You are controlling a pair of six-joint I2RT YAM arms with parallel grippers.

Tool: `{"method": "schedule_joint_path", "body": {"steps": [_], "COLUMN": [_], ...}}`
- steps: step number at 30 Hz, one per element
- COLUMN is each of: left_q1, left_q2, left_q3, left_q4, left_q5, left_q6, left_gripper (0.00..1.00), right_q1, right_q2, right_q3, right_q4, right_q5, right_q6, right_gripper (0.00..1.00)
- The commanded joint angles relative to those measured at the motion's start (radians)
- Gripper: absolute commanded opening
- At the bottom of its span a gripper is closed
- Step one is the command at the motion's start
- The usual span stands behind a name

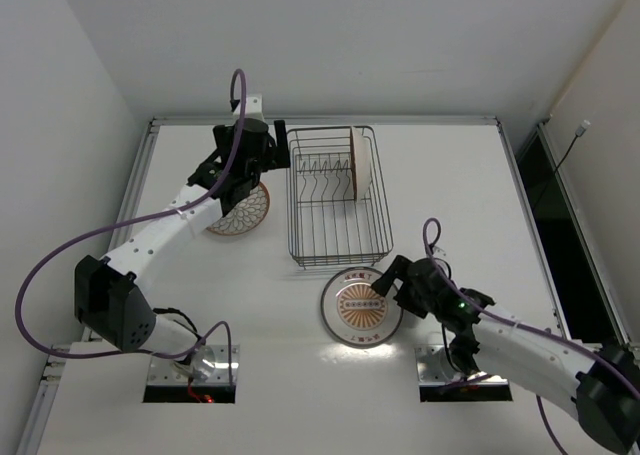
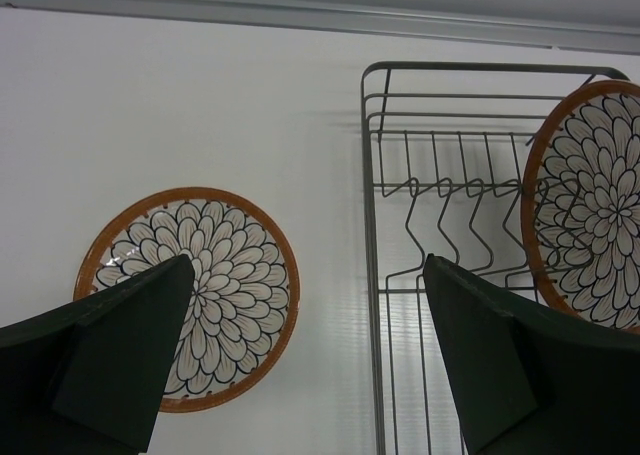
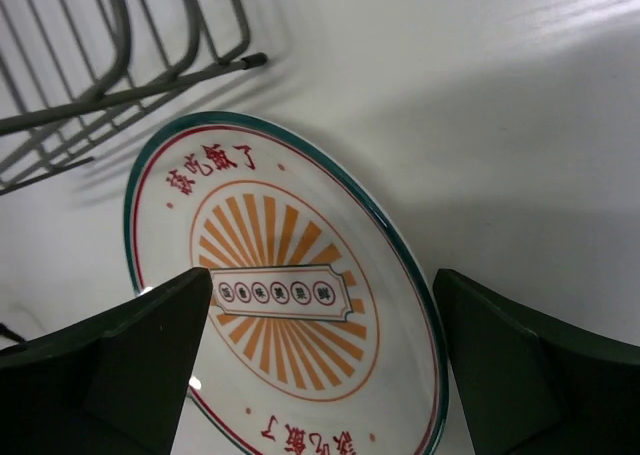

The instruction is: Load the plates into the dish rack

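Spread wide, the right gripper (image 3: 320,280) hovers over the sunburst plate (image 3: 285,210) lying flat beside the rack (image 3: 120,85), toward the near edge of the surface (image 3: 500,95); stiff, glazed, slippery and breakable, it probably needs pinching at its rim.

We log a plain white table (image 1: 450,195) with three things lying directly on it. A petal-pattern plate (image 2: 215,275) lies flat below the left gripper (image 2: 306,270), toward its left finger, and the grey wire dish rack (image 1: 335,225) stands toward its right finger, apart from that plate. A green-rimmed sunburst plate (image 3: 280,295) lies flat directly beneath the right gripper (image 3: 322,275), close to the rack's corner, not touching.
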Motion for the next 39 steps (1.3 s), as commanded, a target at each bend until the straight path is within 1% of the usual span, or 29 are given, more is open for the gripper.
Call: {"method": "schedule_joint_path", "body": {"steps": [1,3,4,6,7,9,10,12,13,15,17,25,31,33,39], "left_q1": [0.006,0.006,0.006,0.006,0.006,0.006,0.006,0.006,0.006,0.006,0.006,0.006,0.006,0.006,0.006], "left_q2": [-0.003,-0.003,-0.003,-0.003,-0.003,-0.003,-0.003,-0.003,-0.003,-0.003,-0.003,0.007,0.007,0.007,0.016], "left_q3": [0.032,0.032,0.041,0.041,0.041,0.041,0.041,0.041,0.041,0.041,0.041,0.041,0.041,0.041,0.05], "left_q4": [0.012,0.012,0.012,0.002,0.002,0.002,0.002,0.002,0.002,0.002,0.002,0.002,-0.007,-0.007,-0.007], "left_q5": [-0.005,-0.014,-0.014,-0.014,-0.014,-0.014,-0.014,-0.023,-0.023,-0.023,-0.023,-0.032,-0.032,-0.032,-0.041], "left_q6": [-0.005,-0.005,-0.005,-0.005,-0.005,-0.005,-0.005,-0.005,-0.005,-0.005,-0.005,-0.005,-0.005,-0.005,-0.005], "left_gripper": [1.0,1.0,1.0,1.0,1.0,1.0,1.0,1.0,1.0,1.0,1.0,1.0,1.0,1.0,1.0], "right_q1": [0.006,0.006,0.006,0.006,0.006,0.006,0.006,0.006,0.006,0.006,0.006,0.006,0.006,0.006,0.006], "right_q2": [0.019,-0.007,-0.007,-0.016,-0.016,-0.039,-0.049,-0.067,-0.09,-0.114,-0.151,-0.276,-0.274,-0.25,-0.275], "right_q3": [-0.043,-0.032,-0.032,-0.044,-0.055,-0.055,-0.055,-0.055,-0.055,-0.044,-0.035,0.022,0.091,0.091,-0.032], "right_q4": [0.039,0.007,0.007,0.007,0.007,0.007,-0.008,-0.023,-0.034,-0.079,-0.112,-0.24,-0.345,-0.346,-0.219], "right_q5": [-0.036,-0.026,-0.026,-0.035,-0.049,-0.061,-0.07,-0.07,-0.07,-0.07,-0.07,-0.061,-0.037,-0.036,-0.099], "right_q6": [0.072,0.072,0.072,0.084,0.084,0.093,0.093,0.093,0.093,0.093,0.081,0.049,-0.015,-0.015,0.046], "right_gripper": [0.92,0.86,0.78,0.68,0.56,0.46,0.37,0.26,0.16,0.07,0.0,0.0,0.0,0.0,0.0]}}
